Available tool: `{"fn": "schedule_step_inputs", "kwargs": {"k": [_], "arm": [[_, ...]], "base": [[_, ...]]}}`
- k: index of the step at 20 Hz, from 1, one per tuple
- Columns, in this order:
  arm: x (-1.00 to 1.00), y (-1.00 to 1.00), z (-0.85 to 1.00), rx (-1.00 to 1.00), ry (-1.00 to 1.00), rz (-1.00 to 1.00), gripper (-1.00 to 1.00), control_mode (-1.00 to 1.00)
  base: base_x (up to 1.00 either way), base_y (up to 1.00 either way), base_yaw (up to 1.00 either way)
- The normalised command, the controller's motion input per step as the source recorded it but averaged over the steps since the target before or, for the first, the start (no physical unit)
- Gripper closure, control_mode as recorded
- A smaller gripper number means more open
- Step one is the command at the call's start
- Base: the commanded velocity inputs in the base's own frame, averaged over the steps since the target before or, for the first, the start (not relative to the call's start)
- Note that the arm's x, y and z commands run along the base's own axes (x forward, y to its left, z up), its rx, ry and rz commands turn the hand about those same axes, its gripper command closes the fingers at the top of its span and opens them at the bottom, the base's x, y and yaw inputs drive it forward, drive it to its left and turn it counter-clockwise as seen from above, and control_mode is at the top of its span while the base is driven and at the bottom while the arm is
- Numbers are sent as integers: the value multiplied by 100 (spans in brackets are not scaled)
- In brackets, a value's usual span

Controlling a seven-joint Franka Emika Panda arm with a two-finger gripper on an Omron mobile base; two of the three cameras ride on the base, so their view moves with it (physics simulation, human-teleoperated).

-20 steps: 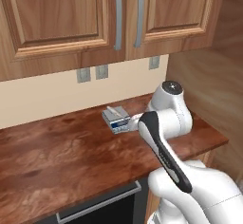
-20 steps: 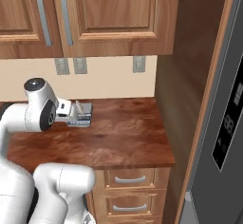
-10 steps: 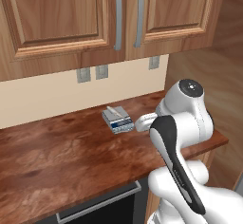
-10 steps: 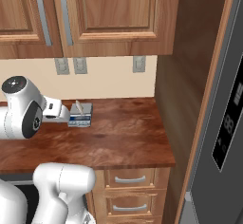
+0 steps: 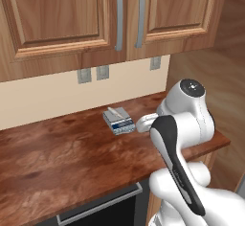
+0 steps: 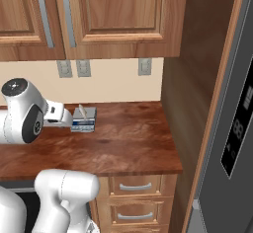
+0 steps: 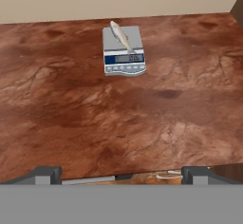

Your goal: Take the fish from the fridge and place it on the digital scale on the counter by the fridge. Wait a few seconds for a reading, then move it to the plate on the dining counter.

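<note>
**Fish on the scale, gripper drawn back**

On the tabletop (image 5: 57, 167) in the left base view, the digital scale (image 5: 118, 120) sits near the back wall with the fish (image 5: 115, 112) lying across its top.

From the right base view, the scale is just beside the arm, and the fridge (image 6: 232, 128) stands at the right.

Through the hand view, the gripper (image 7: 121, 174) is wide open and empty, well apart from the scale.

No lettering can be read. The digital scale (image 7: 123, 51) has a small display and a row of buttons, too blurred to make out. The fridge (image 6: 233, 128) door panel shows pale symbols, also illegible.
</note>
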Motion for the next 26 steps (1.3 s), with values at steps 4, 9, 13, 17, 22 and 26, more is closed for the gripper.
{"fn": "schedule_step_inputs", "kwargs": {"k": [4, 9, 13, 17, 22, 26], "arm": [[0, 0, 0, 0, 0, 0, -100, -100], [0, 0, 0, 0, 0, 0, -100, -100], [0, 0, 0, 0, 0, 0, -100, -100], [0, 0, 0, 0, 0, 0, -100, -100], [0, 0, 0, 0, 0, 0, -100, -100], [0, 0, 0, 0, 0, 0, -100, -100]], "base": [[0, 0, 0], [0, 0, 0], [0, 0, 0], [0, 0, 0], [0, 0, 0], [0, 0, 0]]}}
